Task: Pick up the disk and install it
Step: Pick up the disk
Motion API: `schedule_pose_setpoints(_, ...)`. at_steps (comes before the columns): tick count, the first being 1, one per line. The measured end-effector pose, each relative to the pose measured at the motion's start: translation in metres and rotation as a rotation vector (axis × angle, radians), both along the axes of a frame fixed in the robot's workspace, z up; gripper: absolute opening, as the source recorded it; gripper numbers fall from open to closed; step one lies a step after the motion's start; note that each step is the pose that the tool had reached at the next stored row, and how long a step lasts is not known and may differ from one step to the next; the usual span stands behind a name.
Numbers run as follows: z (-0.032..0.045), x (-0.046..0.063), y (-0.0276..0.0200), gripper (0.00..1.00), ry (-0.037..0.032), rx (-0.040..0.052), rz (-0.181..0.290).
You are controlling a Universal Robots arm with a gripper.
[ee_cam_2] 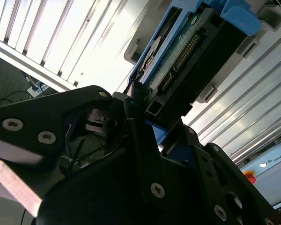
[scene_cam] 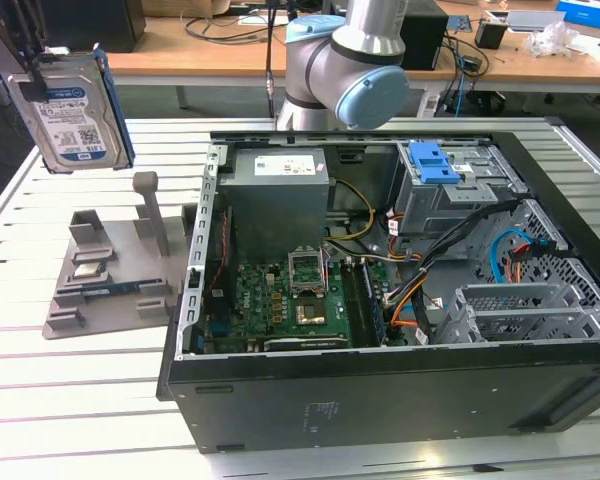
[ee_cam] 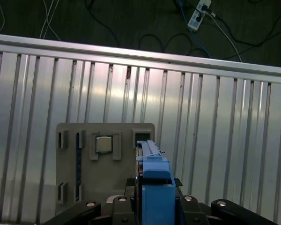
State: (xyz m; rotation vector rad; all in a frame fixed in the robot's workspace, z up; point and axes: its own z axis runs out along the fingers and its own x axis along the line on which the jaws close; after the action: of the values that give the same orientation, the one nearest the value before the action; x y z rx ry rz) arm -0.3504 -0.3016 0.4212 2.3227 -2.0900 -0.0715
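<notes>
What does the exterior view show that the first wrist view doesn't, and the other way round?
Exterior view: the open computer case with its motherboard, and the arm. First wrist view: a power strip on the floor beyond the table. Both: the disk, held aloft, the grey holder and the slatted table.

Pale, ribbed metal surface (scene_cam: 70, 400), slatted from end to end. Carries an open black case (scene_cam: 380, 400) toward the exterior view's right and, just beside it on the exterior view's left, a grey jig (scene_cam: 120, 265) with upright posts. In the first wrist view, lying flat on the slats, well apart from the edge rail.
</notes>
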Motion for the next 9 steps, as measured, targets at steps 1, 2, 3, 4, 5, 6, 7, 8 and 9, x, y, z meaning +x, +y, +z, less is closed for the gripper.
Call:
schedule_pose_setpoints(1,0.0012,0.0,0.0,0.37,0.0,0.0,0.0)
schedule_pose_setpoints(2,0.0037,0.0,0.0,0.37,0.0,0.0,0.0)
schedule_pose_setpoints(3,0.0067,0.0,0.0,0.37,0.0,0.0,0.0)
schedule_pose_setpoints(4,0.0088,0.0,0.0,0.37,0.0001,0.0,0.0)
schedule_pose_setpoints(5,0.0101,0.0,0.0,0.37,0.0,0.0,0.0)
schedule_pose_setpoints(6,0.0113,0.0,0.0,0.37,0.0,0.0,0.0)
schedule_pose_setpoints(7,0.0125,0.0,0.0,0.37,0.0001,0.0,0.0)
schedule_pose_setpoints(8,0.0133,0.0,0.0,0.37,0.0,0.0,0.0)
schedule_pose_setpoints(9,0.0142,0.0,0.0,0.37,0.0,0.0,0.0)
